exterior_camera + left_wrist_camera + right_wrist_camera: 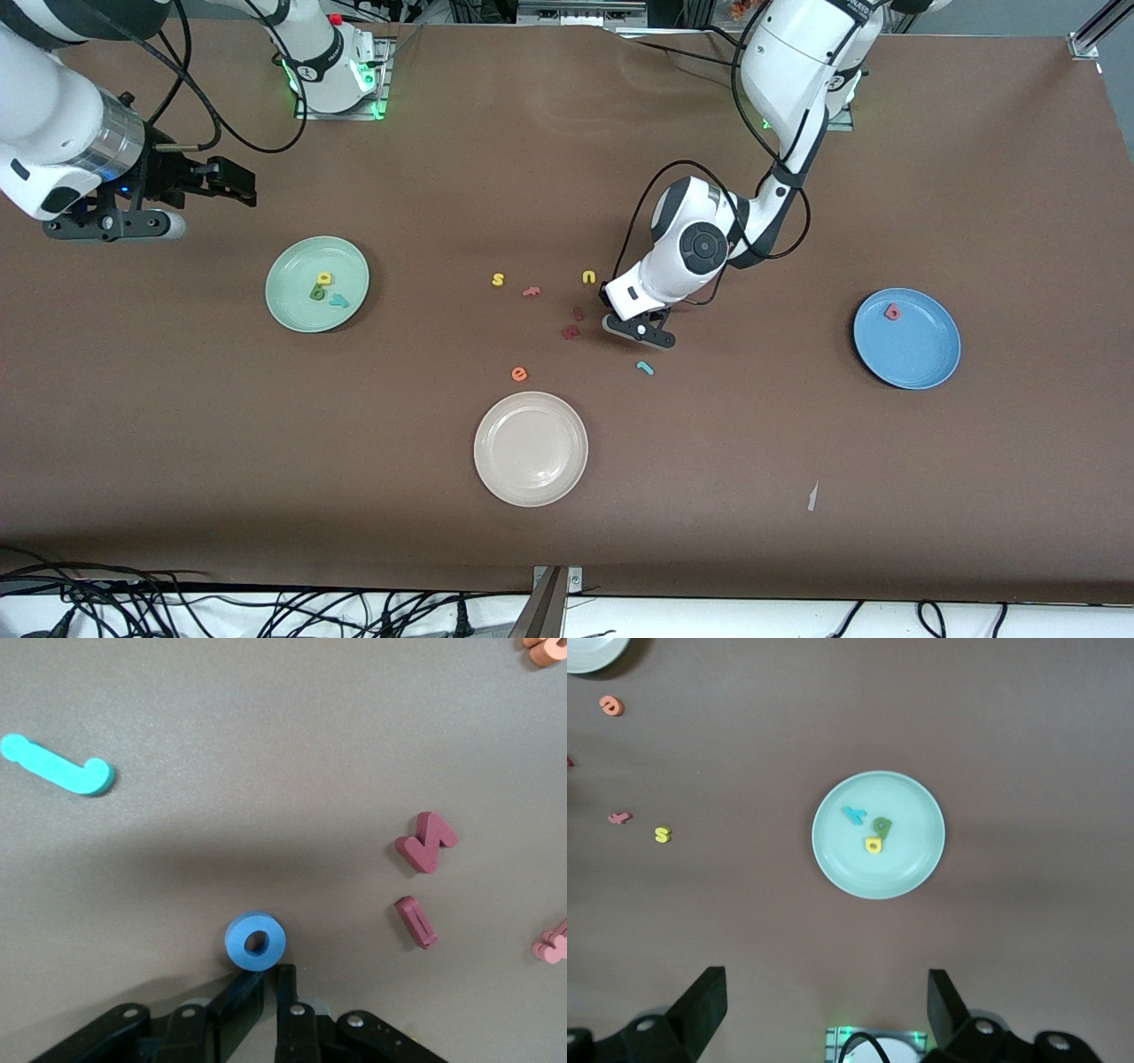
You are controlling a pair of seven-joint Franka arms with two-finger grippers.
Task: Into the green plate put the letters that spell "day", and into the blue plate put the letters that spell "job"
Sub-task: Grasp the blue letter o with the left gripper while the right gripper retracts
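Observation:
My left gripper is down at the table among the loose letters, and its fingertips are part open at the near edge of the blue o. In the front view the hand hides the o. The teal j lies flat just nearer the camera. The red-pink b lies in the blue plate. The green plate holds the yellow a, the olive d and the teal y. My right gripper moves, open and empty, above the table beside the green plate.
A cream-white plate sits nearest the camera. Loose on the table are a yellow s, a yellow u, a pink letter, two dark red letters and an orange e. A small pale scrap lies toward the front edge.

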